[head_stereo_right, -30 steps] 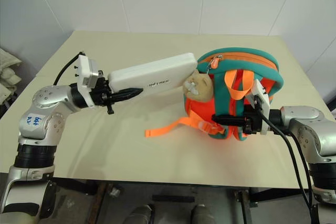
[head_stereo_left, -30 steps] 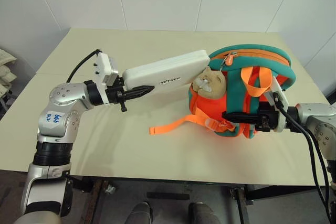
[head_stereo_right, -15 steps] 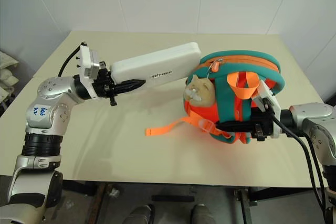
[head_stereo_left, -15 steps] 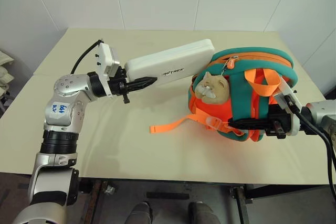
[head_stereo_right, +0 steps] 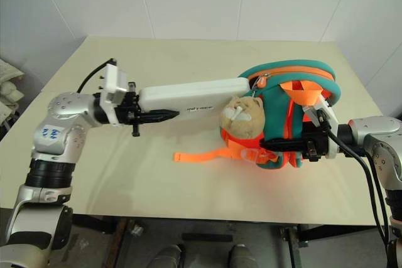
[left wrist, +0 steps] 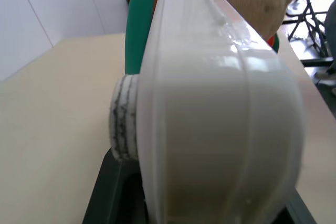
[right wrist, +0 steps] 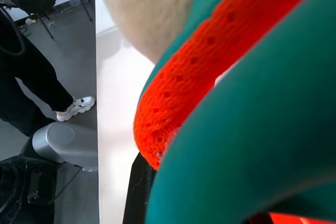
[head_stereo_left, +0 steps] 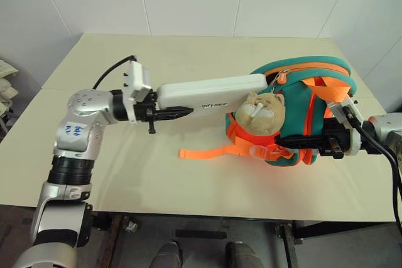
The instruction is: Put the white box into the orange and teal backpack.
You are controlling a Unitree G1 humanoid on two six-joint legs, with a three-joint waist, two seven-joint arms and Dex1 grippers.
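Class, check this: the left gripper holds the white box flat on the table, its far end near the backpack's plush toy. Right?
Not quite. The left gripper holds the white box lifted clear of the table, not flat on it, as the left eye view shows. Its far end does reach the backpack by the plush toy.

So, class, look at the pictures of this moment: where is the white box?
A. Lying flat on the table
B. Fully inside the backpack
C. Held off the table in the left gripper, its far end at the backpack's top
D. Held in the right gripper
C: the left gripper clamps one end of the white box, which hangs above the table with its far end beside the orange and teal backpack.
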